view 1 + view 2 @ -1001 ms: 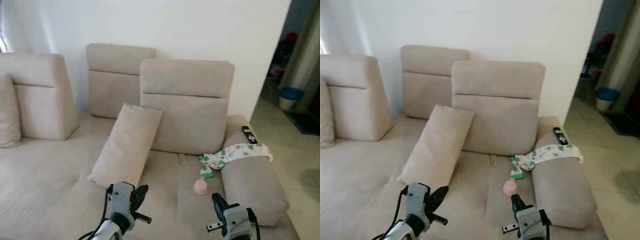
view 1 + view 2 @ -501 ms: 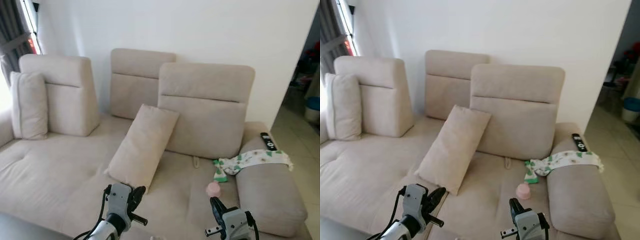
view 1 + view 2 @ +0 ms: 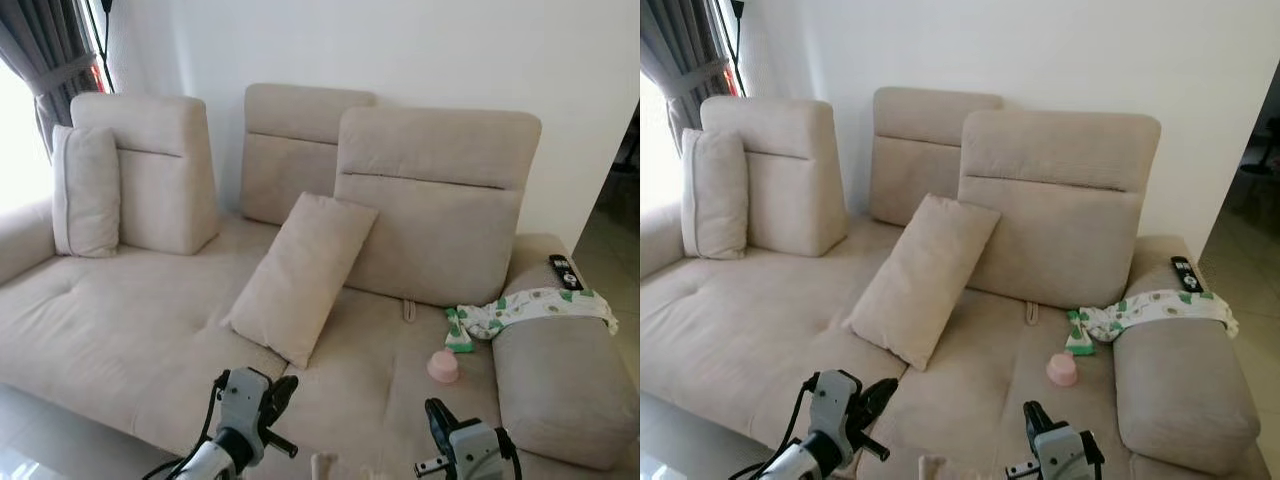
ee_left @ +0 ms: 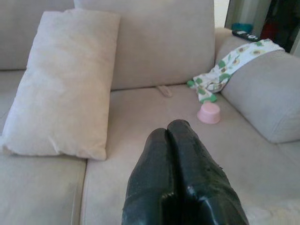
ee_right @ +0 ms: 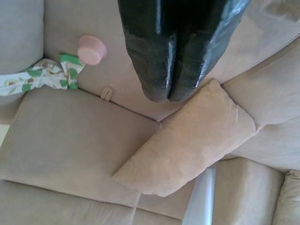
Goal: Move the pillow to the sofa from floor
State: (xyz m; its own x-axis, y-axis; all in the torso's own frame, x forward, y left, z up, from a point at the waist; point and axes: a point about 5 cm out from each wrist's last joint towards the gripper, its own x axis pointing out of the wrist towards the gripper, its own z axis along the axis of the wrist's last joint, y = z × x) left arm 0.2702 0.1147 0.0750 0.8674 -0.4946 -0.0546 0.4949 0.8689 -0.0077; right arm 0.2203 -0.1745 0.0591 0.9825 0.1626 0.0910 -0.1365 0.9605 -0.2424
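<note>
Beige rectangular pillow (image 3: 302, 277), tilted, leaning against a backrest of the beige sofa (image 3: 120, 330), on the seat.

A beige sofa (image 3: 130, 330) spans the frame. At centre, a pillow (image 3: 303, 275) leans tilted against a back cushion (image 3: 430, 210). Lower right on the seat sits a small pink cup (image 3: 442, 366); a patterned cloth (image 3: 520, 312) drapes over the right armrest, with a remote (image 3: 565, 272) behind it. Another pillow (image 3: 85, 190) stands upright at upper left.

Left end effector (image 4: 174, 129) fingers pressed together, right end effector (image 5: 168, 96) likewise, both low
</note>
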